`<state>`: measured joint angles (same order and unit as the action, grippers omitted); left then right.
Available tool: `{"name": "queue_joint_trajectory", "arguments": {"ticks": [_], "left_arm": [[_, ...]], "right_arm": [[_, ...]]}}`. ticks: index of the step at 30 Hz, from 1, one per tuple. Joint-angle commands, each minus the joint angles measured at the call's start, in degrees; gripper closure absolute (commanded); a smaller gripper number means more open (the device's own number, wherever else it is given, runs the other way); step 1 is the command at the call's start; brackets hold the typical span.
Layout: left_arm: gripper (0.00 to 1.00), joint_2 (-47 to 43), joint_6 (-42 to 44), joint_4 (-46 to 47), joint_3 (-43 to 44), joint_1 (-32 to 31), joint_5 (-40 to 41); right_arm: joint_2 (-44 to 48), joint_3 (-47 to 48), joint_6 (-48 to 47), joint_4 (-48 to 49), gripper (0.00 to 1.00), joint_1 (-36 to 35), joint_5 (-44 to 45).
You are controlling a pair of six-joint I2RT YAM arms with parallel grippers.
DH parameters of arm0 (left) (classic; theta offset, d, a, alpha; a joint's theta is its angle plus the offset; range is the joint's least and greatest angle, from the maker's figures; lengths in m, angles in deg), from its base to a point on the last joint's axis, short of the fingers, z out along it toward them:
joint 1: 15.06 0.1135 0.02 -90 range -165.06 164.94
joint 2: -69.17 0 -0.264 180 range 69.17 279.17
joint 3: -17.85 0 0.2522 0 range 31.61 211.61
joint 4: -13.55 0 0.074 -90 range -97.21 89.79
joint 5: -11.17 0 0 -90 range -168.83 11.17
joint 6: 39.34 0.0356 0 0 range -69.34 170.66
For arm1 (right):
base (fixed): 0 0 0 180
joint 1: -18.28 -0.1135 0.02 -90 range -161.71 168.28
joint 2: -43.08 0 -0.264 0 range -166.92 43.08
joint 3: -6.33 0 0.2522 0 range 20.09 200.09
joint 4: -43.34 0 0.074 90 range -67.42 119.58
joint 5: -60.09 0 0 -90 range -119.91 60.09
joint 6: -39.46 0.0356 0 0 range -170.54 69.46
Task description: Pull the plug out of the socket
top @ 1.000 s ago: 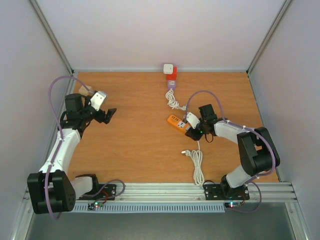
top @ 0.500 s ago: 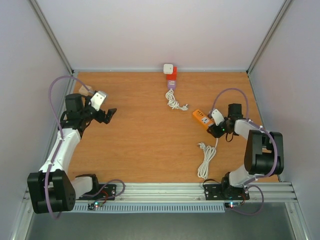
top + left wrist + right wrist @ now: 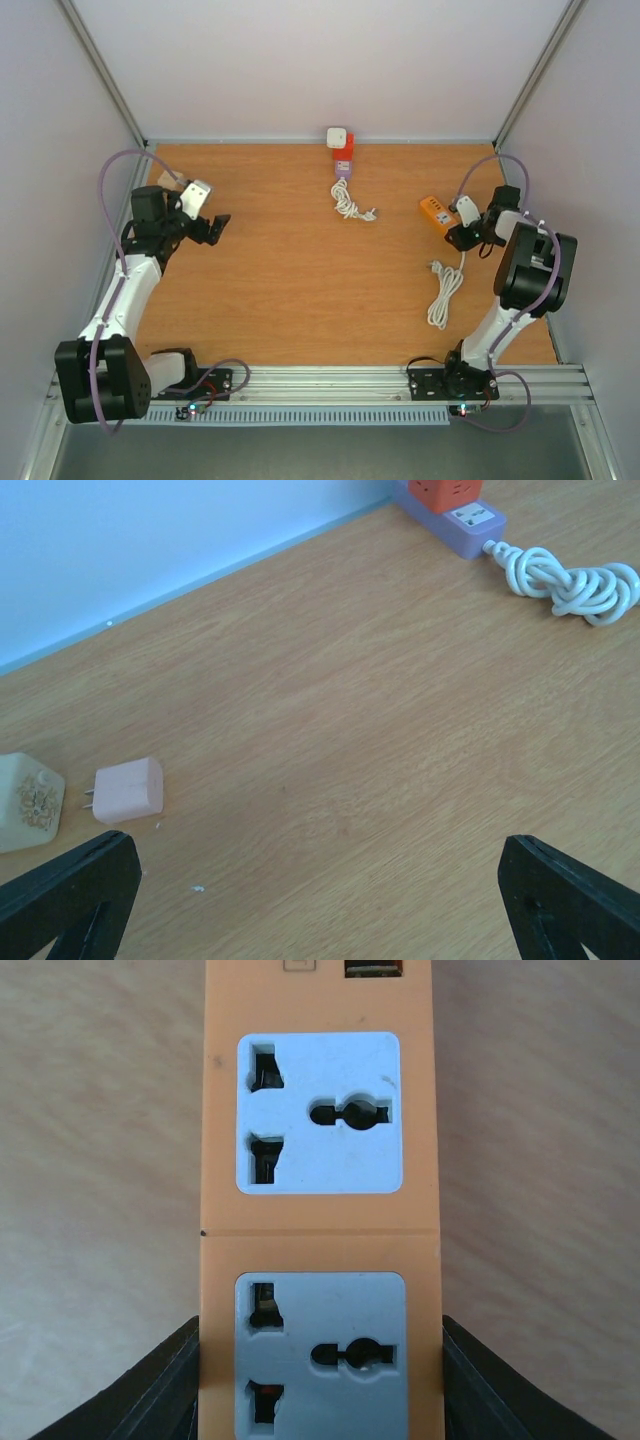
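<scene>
- Far left: the left claw [image 3: 320, 852] hangs over the wooden table [image 3: 300, 290] near its left edge. Its fingers are spread wide and hold nothing, and it looks to be kept out of the way.
- Just ahead of it, toward the far left corner, a small pink square plug [image 3: 128, 790] lies flat. Its prongs point at a cream-coloured block [image 3: 25, 802] just beside it. The two are apart, so this plug sits in no socket.
- Middle of the far edge: a white cube [image 3: 338, 136] rests against a red-orange socket cube [image 3: 343, 152]. A purple socket strip [image 3: 462, 518] touches the red cube's near side, and a knotted white cord [image 3: 350, 206] trails from that strip. Whether the white cube is a seated plug, I cannot tell.
- Wide bare wood runs through the centre, so either arm has plenty of room to swing there.
- Right side: a loose white cable [image 3: 441, 292] snakes toward the near edge, and its plug end lies free on the wood.
- Far right: the right claw [image 3: 320, 1360] is clamped across an orange plastic power strip [image 3: 320, 1100], one finger on each long side. That hold would brace the strip against a pull. Both outlets in the wrist view are empty.
- The strip sits close to the right edge and the side wall, with the arm folded tight. There is little room there, so the free direction for any move is back toward the centre.
</scene>
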<state>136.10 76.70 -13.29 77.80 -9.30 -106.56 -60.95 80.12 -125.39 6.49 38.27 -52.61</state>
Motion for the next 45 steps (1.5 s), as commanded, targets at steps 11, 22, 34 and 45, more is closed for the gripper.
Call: {"name": "queue_joint_trajectory", "arguments": {"ticks": [11, 22, 34, 45], "left_arm": [[0.00, -0.46, -5.13, 6.71, 1.16, 0.02, 7.77], [0.00, -0.81, -7.41, 9.14, 0.26, 0.03, 12.13], [0.00, 1.27, -8.78, 4.72, 2.77, 0.04, 12.61], [0.00, 1.33, -8.38, 4.48, 1.71, 0.04, 13.38]], "right_arm": [[-17.08, 20.50, -3.14, -3.49, 0.56, 4.10, 7.66], [-25.16, 36.06, 3.50, -8.01, 0.45, 4.02, 3.64], [-18.66, 38.67, 9.21, -13.76, 0.21, 2.75, -6.97], [-12.51, 37.06, 15.65, -11.38, 0.06, -5.78, -8.42]]}}
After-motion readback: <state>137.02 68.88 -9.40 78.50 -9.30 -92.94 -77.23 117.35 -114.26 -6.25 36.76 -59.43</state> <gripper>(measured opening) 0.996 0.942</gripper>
